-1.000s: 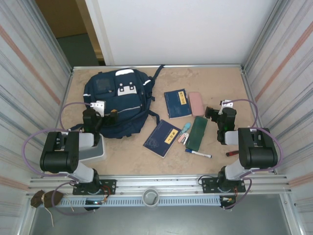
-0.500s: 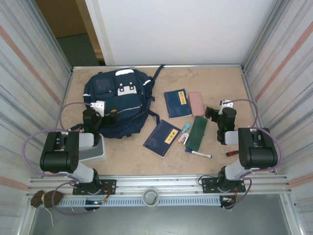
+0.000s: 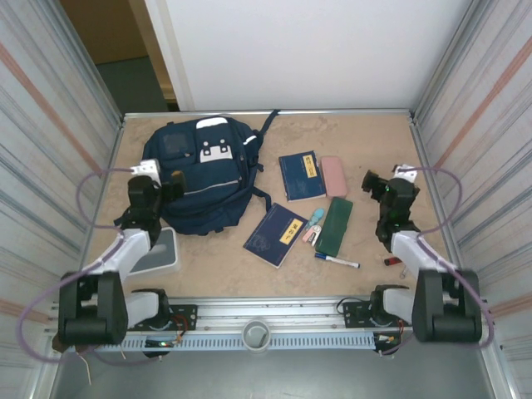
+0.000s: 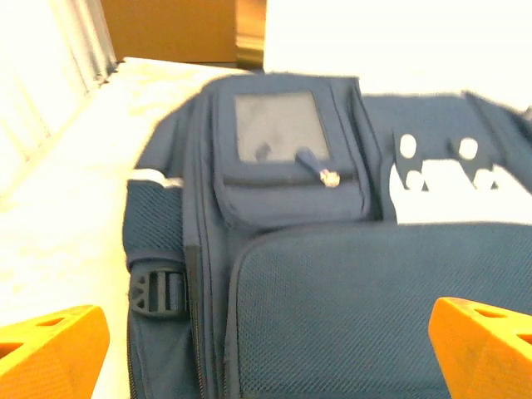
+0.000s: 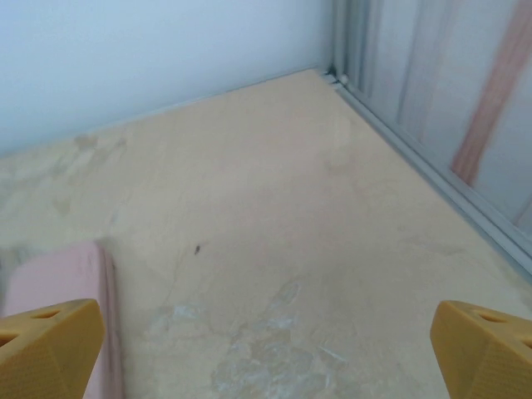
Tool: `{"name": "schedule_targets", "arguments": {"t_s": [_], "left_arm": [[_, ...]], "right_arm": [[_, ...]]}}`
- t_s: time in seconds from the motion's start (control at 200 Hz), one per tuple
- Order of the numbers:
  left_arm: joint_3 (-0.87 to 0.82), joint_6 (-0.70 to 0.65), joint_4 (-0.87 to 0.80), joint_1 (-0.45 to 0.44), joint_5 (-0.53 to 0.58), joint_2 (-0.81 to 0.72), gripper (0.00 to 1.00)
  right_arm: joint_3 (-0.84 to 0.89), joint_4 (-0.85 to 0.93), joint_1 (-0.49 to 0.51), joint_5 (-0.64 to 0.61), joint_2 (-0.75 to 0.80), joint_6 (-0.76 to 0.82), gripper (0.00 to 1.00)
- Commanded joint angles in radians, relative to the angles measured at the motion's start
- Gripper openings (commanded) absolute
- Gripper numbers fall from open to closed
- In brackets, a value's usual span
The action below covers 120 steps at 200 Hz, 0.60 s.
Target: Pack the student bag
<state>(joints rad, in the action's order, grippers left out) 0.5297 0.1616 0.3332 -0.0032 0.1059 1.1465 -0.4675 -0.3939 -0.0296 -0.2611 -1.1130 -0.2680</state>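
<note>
The student bag [image 3: 199, 170], a large navy backpack with white patches, lies flat at the back left of the table. My left gripper [image 3: 173, 184] hovers open at its left side. In the left wrist view its orange fingertips [image 4: 50, 353] stand wide apart over the bag's mesh front pocket [image 4: 349, 299], and nothing is between them. My right gripper [image 3: 371, 181] is open at the right of the table, over bare tabletop [image 5: 274, 249]. The pink case [image 5: 58, 278] lies just left of it.
Right of the bag lie two navy books with yellow labels [image 3: 301, 174] [image 3: 276, 234], a pink case [image 3: 334, 175], a green pencil case [image 3: 335, 224], small pastel items [image 3: 313, 224], a marker [image 3: 337, 261] and a red item [image 3: 392, 261]. A white box [image 3: 158, 252] sits near the left arm.
Both arms have swung outward and stretched out. The left gripper moved left and further back along the bag; the right gripper moved right and slightly back. The objects have not moved.
</note>
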Motion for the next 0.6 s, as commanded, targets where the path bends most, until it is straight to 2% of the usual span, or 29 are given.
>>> {"name": "schedule_targets", "arguments": {"t_s": [0.0,0.035,0.07,0.145,0.22,0.271,0.381,0.451,0.526,0.596], "left_arm": [[0.064,0.218,-0.276,0.006,-0.063,-0.028,0.99],[0.086,0.239,-0.317,0.006,-0.091,-0.004,0.99],[0.121,0.261,-0.381,0.007,-0.071,0.027,0.99],[0.185,0.274,-0.473,0.043,-0.055,0.092,0.96],[0.225,0.286,-0.475,0.102,-0.163,0.164,0.94],[0.267,0.297,-0.494,0.13,-0.243,0.229,0.88],[0.344,0.286,-0.54,0.135,-0.323,0.354,0.85],[0.368,0.279,-0.537,0.134,-0.356,0.41,0.81],[0.389,0.274,-0.535,0.132,-0.4,0.455,0.72],[0.4,0.271,-0.536,0.129,-0.415,0.481,0.66]], "right_arm": [[-0.138,0.371,-0.006,0.144,0.081,-0.144,0.99],[-0.172,0.421,0.017,0.214,0.076,-0.145,0.99],[-0.218,0.472,0.058,0.259,0.06,-0.146,0.99],[-0.319,0.571,0.184,0.289,-0.001,-0.133,0.99],[-0.417,0.622,0.325,0.285,-0.087,-0.126,0.99],[-0.48,0.638,0.393,0.313,-0.154,-0.14,1.0],[-0.603,0.629,0.483,0.423,-0.31,-0.204,0.94],[-0.684,0.622,0.536,0.44,-0.41,-0.225,0.92],[-0.785,0.639,0.58,0.438,-0.528,-0.235,0.89],[-0.863,0.639,0.594,0.448,-0.629,-0.271,0.86]]}}
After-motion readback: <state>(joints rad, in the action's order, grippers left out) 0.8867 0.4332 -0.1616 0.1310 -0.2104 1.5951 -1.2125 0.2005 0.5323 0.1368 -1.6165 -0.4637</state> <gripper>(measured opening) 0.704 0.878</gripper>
